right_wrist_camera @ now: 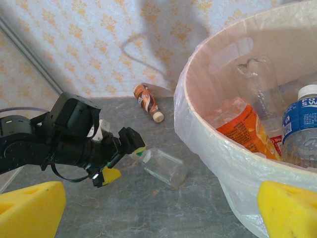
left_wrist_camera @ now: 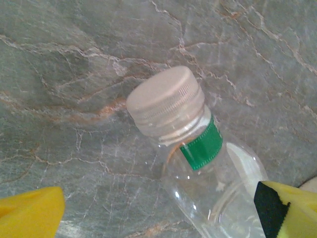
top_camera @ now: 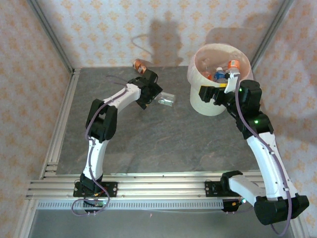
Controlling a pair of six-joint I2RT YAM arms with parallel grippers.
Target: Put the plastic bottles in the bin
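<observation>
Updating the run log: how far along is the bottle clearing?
Done: the large round cream-white bin holds an orange-labelled bottle, a blue-labelled bottle, others. In hand: the open left gripper straddles the clear green-labelled bottle. Left: that one and the brown bottle by the far wall. Right gripper open, empty.

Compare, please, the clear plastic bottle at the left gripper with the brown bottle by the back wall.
The clear plastic bottle is see-through with a green label; the brown bottle is dark with white swirls. The clear one lies between the open fingers of the left gripper; the brown one lies alone by the wall. Both lie on their sides on the grey table, outside the cream bin.
</observation>
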